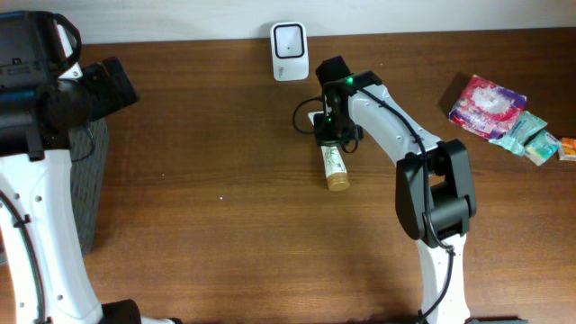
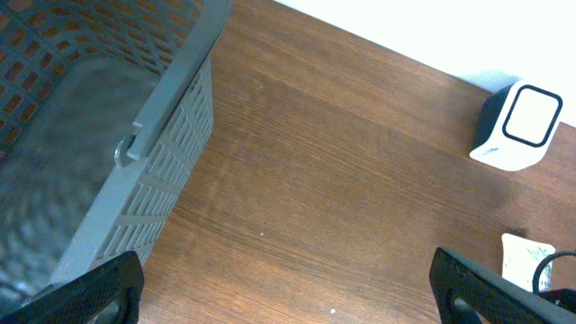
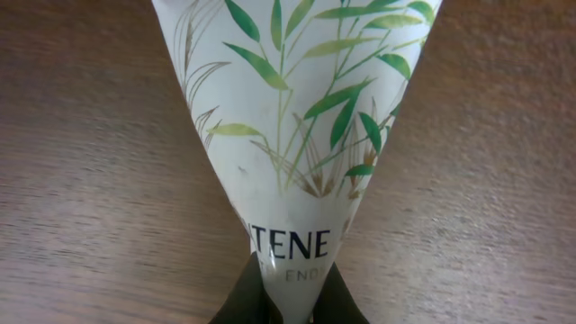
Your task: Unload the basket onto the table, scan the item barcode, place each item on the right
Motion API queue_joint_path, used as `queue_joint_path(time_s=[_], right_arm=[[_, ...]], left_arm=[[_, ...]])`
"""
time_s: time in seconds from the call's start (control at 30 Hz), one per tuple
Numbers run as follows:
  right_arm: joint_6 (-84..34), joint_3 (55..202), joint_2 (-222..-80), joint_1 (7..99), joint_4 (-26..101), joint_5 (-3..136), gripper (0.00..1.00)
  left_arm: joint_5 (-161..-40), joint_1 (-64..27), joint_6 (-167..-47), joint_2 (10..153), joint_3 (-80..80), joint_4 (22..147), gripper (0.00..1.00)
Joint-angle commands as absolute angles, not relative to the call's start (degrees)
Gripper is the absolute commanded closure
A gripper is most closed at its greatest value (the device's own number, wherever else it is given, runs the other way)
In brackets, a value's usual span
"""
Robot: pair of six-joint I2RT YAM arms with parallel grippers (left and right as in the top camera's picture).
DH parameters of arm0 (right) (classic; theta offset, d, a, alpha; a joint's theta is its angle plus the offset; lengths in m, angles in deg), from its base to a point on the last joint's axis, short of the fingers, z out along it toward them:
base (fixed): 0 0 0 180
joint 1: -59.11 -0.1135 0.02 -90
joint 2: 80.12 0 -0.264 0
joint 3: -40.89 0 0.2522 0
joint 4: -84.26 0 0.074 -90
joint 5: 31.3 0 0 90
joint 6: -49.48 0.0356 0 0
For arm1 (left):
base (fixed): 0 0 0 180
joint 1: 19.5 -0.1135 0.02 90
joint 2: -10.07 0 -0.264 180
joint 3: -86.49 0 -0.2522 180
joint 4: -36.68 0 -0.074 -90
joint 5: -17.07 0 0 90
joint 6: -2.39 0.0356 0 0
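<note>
Right tool (image 3: 293, 304): closed, both dark fingers (image 3: 256, 297) pinching a white tube (image 3: 297, 126) between them. In the right wrist view the tube narrows down to the pinch point; it carries a green leaf print and dark lettering, partly hidden, ending in "TENE". From overhead the right tool (image 1: 329, 135) sits over the far part of the tube (image 1: 334, 162), whose tan cap (image 1: 338, 183) points toward the near edge of the counter (image 1: 225, 225). Cannot tell whether the tube rests on the wood or is slightly raised. Tube location: far half of the counter, close to the middle of its width. Scanner (image 1: 289, 39): small white unit with a dark-framed window, standing at the far edge, on the far side of the tube and a little to the left as seen from overhead, apart from it; not touching the tool. Left tool (image 2: 288, 301): jaws wide apart, holding nothing, one black fingertip (image 2: 103, 288) in each lower corner of the left wrist view, positioned over the far left corner next to a grey mesh basket (image 2: 166, 153). The basket stands at the left edge. At the right edge, far side: a cluster of packets (image 1: 487, 104), pink and teal, well apart from the tube.
</note>
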State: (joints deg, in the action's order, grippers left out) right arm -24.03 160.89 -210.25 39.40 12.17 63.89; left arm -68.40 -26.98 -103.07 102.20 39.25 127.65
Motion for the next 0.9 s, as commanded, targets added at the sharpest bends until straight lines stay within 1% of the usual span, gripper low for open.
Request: queue_joint_path(time_s=[0.0,0.07,0.1,0.13,0.27,0.4,0.7,0.8,0.87], right_arm=[[-23.81,167.64,-211.58,38.88,12.26,65.81,0.96],[-23.83,176.88,-211.58,38.92,13.81,65.75,0.96],[-23.83,180.16,-211.58,38.92,16.2,65.75,0.96],[-23.83,182.7,-211.58,38.92,21.68,65.77,0.96],[-23.81,181.98,-211.78,38.92,41.07,65.57,0.96],[-23.81,181.93,-212.76,38.92,53.46,65.55,0.96],[-23.59,181.93,-219.4,38.92,60.5,65.36,0.96],[-23.59,181.96,-219.14,39.27,60.57,63.65,0.96],[-23.57,181.96,-217.5,40.14,58.23,63.63,0.96]], left_arm=[[-68.13,-27.18,-103.42,101.81,39.45,127.69,0.01],[-68.13,-27.18,-103.42,101.81,39.45,127.69,0.01],[-68.13,-27.18,-103.42,101.81,39.45,127.69,0.01],[-68.13,-27.18,-103.42,101.81,39.45,127.69,0.01],[-68.13,-27.18,-103.42,101.81,39.45,127.69,0.01],[-68.13,-27.18,-103.42,101.81,39.45,127.69,0.01],[-68.13,-27.18,-103.42,101.81,39.45,127.69,0.01],[-68.13,-27.18,-103.42,101.81,39.45,127.69,0.01],[-68.13,-27.18,-103.42,101.81,39.45,127.69,0.01]])
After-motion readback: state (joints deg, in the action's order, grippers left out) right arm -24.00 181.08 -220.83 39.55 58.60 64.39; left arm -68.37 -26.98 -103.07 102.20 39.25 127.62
